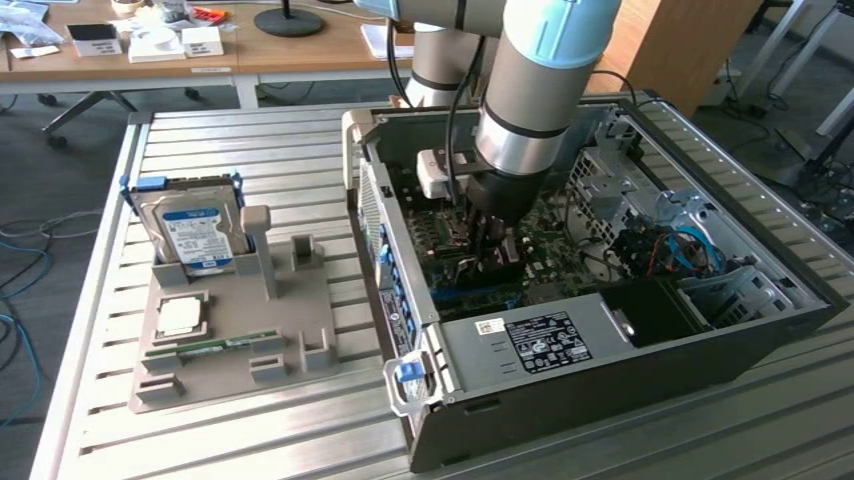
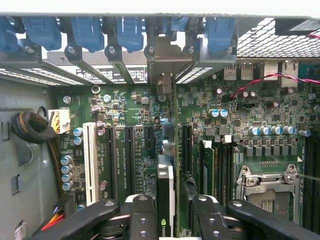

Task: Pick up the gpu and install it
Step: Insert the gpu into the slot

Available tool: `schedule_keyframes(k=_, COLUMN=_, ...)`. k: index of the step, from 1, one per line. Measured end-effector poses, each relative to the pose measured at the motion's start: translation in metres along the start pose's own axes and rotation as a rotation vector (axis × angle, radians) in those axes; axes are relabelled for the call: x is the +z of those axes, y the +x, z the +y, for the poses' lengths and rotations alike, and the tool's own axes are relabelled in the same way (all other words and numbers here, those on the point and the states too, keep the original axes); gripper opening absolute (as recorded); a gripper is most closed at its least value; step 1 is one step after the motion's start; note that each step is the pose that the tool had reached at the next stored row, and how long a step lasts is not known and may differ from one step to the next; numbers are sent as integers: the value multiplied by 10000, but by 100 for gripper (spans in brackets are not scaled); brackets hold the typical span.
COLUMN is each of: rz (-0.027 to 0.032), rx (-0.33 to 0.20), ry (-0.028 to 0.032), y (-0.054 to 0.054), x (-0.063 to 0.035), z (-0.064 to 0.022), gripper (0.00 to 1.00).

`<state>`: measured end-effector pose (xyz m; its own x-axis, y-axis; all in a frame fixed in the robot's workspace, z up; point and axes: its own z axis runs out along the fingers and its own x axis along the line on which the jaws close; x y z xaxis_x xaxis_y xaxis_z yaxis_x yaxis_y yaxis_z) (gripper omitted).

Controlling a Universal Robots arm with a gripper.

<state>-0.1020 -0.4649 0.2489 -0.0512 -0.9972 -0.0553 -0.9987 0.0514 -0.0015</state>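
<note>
Wrist view: the gpu stands on edge between the fingers of the end effector, which is closed part-way on the card's two faces and holds it. The card's long axis runs straight ahead from the end effector toward the case's rear wall, and its silver bracket already sits among the rear slot openings under the blue clips. The card's lower edge is over the motherboard, between the black slots on one side and the ram sticks on the other; whether it is fully seated in its slot I cannot tell.

In the exterior view the arm reaches steeply down into the open case, wrist nearly vertical, with the end effector low over the board. Outside the case, on the bench, a grey holder carries the hard drive.
</note>
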Motion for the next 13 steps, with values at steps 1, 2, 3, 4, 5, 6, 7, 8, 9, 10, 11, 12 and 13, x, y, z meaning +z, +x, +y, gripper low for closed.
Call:
schedule_keyframes(k=1, rz=1, rx=0, ry=0, y=0, x=0, z=0, gripper=34)
schedule_keyframes(k=2, rz=10, rx=0, ry=-2, y=1, x=-2, z=0, gripper=33)
schedule_keyframes(k=3, rz=7, rx=0, ry=-2, y=1, x=-2, z=0, gripper=33)
schedule_keyframes(k=4, rz=4, rx=-1, ry=-2, y=1, x=-2, z=0, gripper=27)
schedule_keyframes(k=5, rz=3, rx=0, ry=-1, y=1, x=-1, z=0, gripper=27)
schedule_keyframes(k=6, rz=3, rx=0, ry=-1, y=0, x=-1, z=0, gripper=27)
schedule_keyframes(k=7, rz=2, rx=0, ry=-1, y=0, x=-1, z=0, gripper=27)
schedule_keyframes(k=8, rz=2, rx=0, ry=0, y=0, x=0, z=0, gripper=27)
schedule_keyframes(k=9, rz=1, rx=0, ry=0, y=0, x=0, z=0, gripper=27)
schedule_keyframes(k=10, rz=1, rx=0, ry=0, y=0, x=0, z=0, gripper=27)
schedule_keyframes(k=11, rz=1, rx=0, ry=0, y=0, x=0, z=0, gripper=27)
schedule_keyframes(k=12, rz=1, rx=0, ry=0, y=0, x=0, z=0, gripper=27)
schedule_keyframes(k=13, rz=1, rx=0, ry=0, y=0, x=0, z=0, gripper=27)
